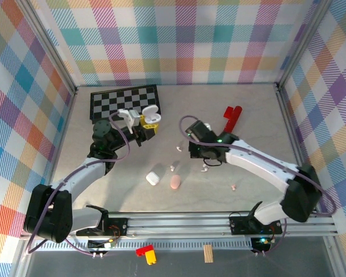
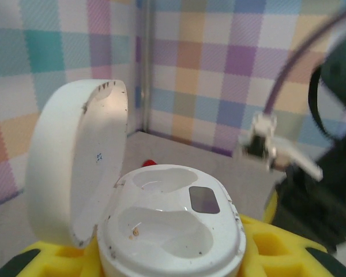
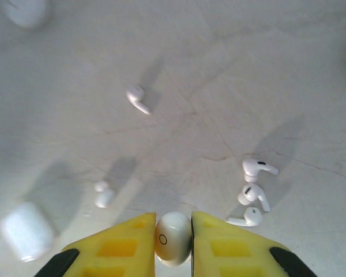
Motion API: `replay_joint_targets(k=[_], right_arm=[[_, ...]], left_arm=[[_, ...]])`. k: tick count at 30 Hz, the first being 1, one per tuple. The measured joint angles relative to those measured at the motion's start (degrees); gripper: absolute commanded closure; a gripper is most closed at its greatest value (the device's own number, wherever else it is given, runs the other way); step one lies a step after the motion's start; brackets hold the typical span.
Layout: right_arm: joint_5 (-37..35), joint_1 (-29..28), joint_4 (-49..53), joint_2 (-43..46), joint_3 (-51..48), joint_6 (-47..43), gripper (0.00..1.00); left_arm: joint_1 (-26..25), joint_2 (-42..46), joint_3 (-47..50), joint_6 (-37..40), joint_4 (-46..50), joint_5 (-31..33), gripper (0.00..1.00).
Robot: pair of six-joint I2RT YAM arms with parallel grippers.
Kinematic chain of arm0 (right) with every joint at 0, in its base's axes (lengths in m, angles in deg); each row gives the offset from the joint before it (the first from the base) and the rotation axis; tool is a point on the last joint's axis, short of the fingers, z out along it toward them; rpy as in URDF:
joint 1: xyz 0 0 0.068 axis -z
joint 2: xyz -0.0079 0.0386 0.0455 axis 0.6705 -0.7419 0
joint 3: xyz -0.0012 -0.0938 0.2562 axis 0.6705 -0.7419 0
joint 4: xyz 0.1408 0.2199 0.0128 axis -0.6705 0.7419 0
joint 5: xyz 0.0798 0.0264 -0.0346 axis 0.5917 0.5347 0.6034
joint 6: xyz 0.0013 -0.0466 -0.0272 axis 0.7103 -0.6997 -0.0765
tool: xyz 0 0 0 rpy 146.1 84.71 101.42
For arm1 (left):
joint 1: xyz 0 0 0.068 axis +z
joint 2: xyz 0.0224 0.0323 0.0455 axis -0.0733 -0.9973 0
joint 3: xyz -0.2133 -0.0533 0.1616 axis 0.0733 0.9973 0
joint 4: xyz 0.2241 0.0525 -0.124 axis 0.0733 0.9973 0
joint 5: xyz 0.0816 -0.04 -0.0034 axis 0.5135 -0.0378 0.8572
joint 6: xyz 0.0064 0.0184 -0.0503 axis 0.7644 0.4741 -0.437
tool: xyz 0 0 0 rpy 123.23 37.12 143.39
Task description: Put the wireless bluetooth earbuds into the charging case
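My right gripper (image 3: 173,218) is shut on a small white earbud (image 3: 173,242), pinched between its yellow fingers well above the table. In the top view this gripper (image 1: 198,147) sits mid-table. Three loose earbuds (image 3: 254,195) lie close together to its right, and single ones lie farther off (image 3: 138,99) and to the left (image 3: 103,194). At the back left, my left gripper (image 1: 150,129) is shut on the open white charging case (image 1: 151,117). Its lid (image 2: 75,161) stands up on the left, and both wells of its base (image 2: 170,225) are empty.
A closed white case (image 1: 153,178) and a pink case (image 1: 175,182) lie in front of centre. A chessboard (image 1: 124,101) lies at the back left and a red piece (image 1: 233,117) at the back right. An earbud (image 1: 233,187) lies near the front right. Checked walls enclose the table.
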Motion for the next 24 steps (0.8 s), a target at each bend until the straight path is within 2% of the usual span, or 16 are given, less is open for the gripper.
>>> replay_joint_targets(k=[8,15,24], right_arm=[[15.3,7.06,-6.34,12.04,-0.35,-1.05,0.81],[26.58,8.11,-9.51,12.83,0.9,-1.44,0.8],[34.71,8.11,-12.83,11.87,3.34,-1.9,0.8]], left_arm=[[-4.98,-0.37,-4.31,7.32,11.98,-3.15,0.66],[-7.87,-4.2,-6.64,8.81,15.26,-6.05,0.66],[-9.92,-6.99,-9.01,9.6,17.97,-10.34,0.66]])
